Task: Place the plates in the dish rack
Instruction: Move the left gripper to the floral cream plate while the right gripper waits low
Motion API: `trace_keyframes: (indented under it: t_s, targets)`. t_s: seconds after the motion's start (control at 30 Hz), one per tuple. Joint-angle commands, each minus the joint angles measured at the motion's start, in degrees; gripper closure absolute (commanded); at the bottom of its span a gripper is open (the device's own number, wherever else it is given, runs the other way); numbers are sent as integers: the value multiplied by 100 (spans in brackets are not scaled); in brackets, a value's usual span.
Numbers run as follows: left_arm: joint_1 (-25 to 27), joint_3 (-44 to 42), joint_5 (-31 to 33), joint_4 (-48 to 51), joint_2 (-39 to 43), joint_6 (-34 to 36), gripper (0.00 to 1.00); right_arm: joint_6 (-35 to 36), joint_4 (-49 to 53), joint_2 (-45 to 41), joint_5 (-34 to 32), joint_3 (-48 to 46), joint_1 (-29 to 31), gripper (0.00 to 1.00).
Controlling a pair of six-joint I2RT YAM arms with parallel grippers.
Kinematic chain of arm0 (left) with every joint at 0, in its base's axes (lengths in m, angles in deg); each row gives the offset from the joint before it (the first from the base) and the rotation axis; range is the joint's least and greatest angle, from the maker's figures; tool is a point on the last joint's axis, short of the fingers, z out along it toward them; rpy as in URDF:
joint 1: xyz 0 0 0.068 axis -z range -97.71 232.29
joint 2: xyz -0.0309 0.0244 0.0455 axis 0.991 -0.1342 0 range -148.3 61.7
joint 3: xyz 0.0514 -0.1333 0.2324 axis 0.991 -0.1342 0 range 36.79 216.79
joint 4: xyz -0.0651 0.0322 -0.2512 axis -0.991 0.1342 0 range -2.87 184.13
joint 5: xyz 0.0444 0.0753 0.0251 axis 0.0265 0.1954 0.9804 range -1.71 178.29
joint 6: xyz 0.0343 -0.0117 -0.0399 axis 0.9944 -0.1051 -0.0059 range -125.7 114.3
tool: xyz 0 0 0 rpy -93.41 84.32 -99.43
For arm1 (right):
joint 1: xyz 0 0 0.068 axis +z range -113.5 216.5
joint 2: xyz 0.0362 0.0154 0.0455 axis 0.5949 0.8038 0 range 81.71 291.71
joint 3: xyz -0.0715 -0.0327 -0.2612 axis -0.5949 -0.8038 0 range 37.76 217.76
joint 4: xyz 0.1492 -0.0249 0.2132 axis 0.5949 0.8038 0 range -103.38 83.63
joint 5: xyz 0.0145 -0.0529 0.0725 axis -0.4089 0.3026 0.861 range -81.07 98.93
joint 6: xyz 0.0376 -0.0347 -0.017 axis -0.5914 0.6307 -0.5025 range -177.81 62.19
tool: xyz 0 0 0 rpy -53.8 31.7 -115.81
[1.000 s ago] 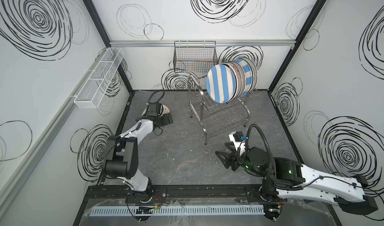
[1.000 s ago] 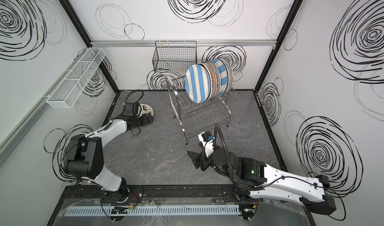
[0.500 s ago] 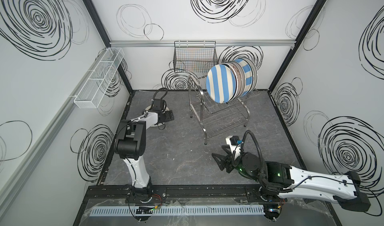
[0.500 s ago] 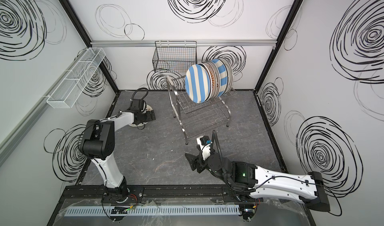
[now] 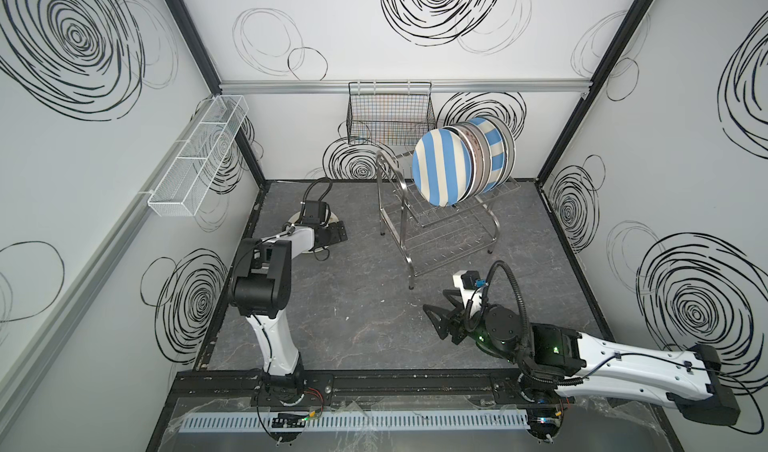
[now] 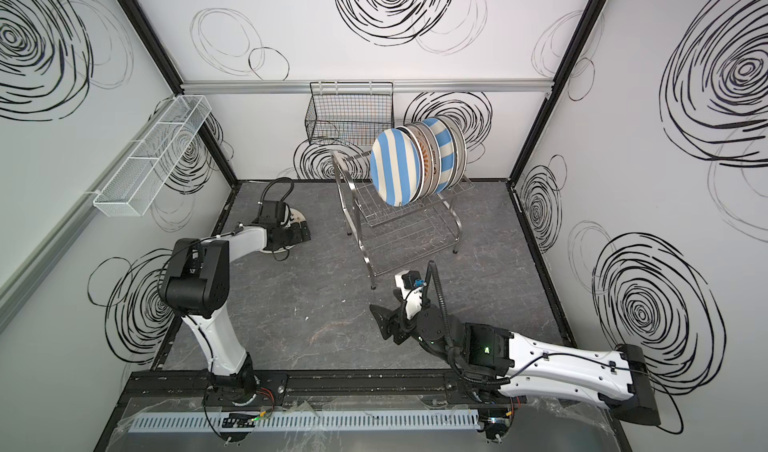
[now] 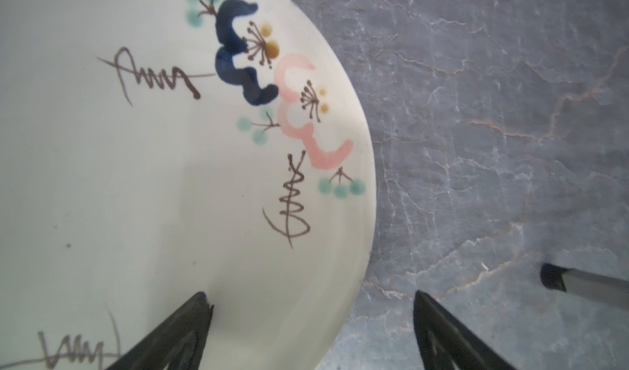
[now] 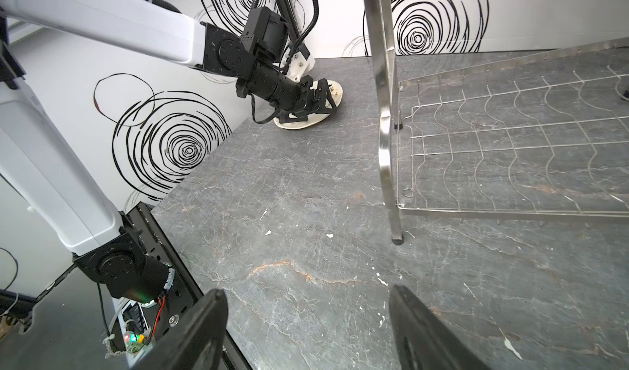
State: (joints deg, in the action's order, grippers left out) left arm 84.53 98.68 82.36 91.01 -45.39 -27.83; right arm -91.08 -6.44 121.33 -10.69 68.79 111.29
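A row of plates (image 5: 451,167), perhaps seven, stands in the dish rack (image 5: 409,258). One flowered plate (image 7: 153,181) lies on the table (image 8: 306,181), left gripper (image 7: 311,295) over it, jaws spread across its rim. The right gripper (image 8: 306,290) hangs with jaws agape, empty.

Open floor (image 5: 353,304) spans the middle; the dish rack (image 5: 409,262) with plates (image 5: 442,167) blocks the far right.
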Motion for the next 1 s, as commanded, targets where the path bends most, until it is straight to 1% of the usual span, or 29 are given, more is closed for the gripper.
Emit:
trace_keyframes:
  t_s: [0.0,0.2,0.43,0.6,0.8,0.9,0.97]
  targets:
    - [-22,-624,-620,-13,313,-495,4,-56,-202,69,141,46,-93,21]
    - [55,-1254,-623,-77,877,-603,4,-100,-239,97,273,44,-135,21]
    - [218,-1786,-882,83,1284,-675,4,-135,-253,169,414,68,-175,21]
    - [418,-2181,-961,262,1914,-757,4,-193,-83,187,384,175,-178,21]
    - [555,-2890,-1300,402,2695,-917,4,-254,-171,127,435,172,-185,21]
    - [761,-3281,-1426,504,3232,-1068,4,-283,-228,124,495,165,-223,21]
    - [1006,-3504,-1314,578,3655,-1264,4,-300,-180,189,544,208,-243,21]
